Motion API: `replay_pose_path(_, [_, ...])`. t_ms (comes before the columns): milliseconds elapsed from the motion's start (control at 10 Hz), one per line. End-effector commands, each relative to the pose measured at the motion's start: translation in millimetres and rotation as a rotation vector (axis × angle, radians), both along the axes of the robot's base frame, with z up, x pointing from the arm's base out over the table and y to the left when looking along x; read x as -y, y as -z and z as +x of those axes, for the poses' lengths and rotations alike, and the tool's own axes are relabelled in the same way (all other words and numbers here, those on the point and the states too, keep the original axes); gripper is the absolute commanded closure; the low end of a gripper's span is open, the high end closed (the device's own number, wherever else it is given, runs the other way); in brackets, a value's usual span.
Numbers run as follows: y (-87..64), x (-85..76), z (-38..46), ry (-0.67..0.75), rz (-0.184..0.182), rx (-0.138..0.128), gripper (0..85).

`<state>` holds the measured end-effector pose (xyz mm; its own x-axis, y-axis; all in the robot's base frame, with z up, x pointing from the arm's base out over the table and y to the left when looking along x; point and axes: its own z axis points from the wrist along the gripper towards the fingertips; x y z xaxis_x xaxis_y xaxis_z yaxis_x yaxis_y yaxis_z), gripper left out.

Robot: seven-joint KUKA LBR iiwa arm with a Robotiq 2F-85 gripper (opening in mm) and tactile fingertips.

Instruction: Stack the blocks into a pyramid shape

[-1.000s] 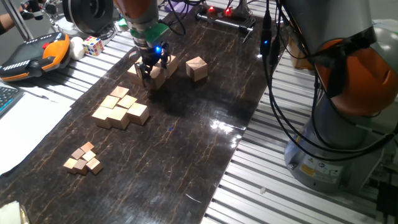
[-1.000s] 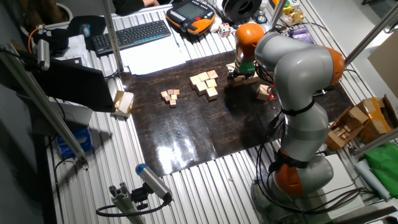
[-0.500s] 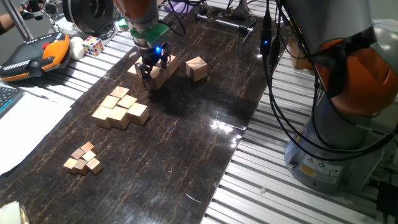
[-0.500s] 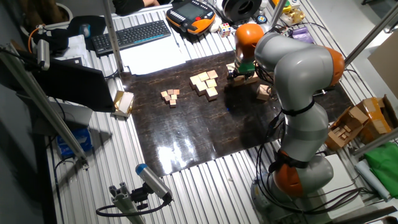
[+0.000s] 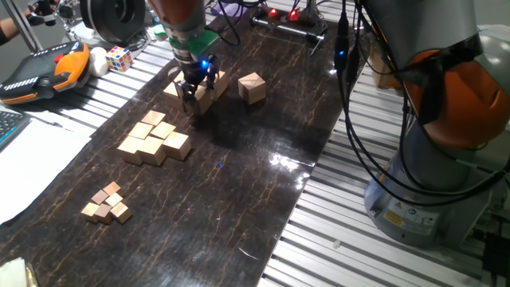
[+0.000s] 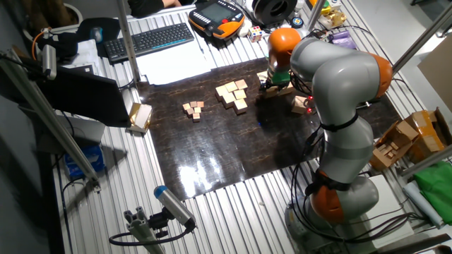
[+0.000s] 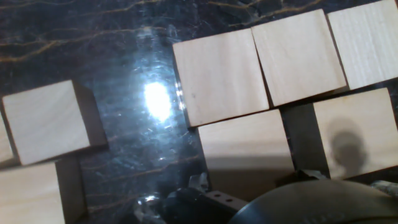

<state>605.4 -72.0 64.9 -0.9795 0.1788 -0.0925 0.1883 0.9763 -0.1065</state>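
Observation:
Several large tan blocks lie bunched at the far end of the dark mat. One more block sits apart to their right. My gripper is down in the bunch, its dark fingers on either side of one block. Whether they clamp it does not show. The hand view looks straight down on a row of three blocks, two more below them and others at the left. Parts of the fingers show there, beside the dark hand body. A flat stepped pyramid shape can be made out in the medium cubes.
Medium tan cubes cluster in the middle of the mat and tiny cubes lie nearer the front. An orange pendant and a colour puzzle cube sit off the mat's left. The robot base stands at the right.

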Motion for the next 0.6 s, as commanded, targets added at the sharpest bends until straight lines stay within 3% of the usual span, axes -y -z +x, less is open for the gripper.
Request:
replay_pose_path(0, [0.2,-0.1,-0.2,-0.005,0.001,-0.001,18.3])
replay_pose_path(200, [-0.1,-0.2,-0.2,-0.017,0.005,0.003,27.7])
replay_pose_path(500, [-6.1,-0.1,0.4,-0.02,0.012,-0.012,29.0])
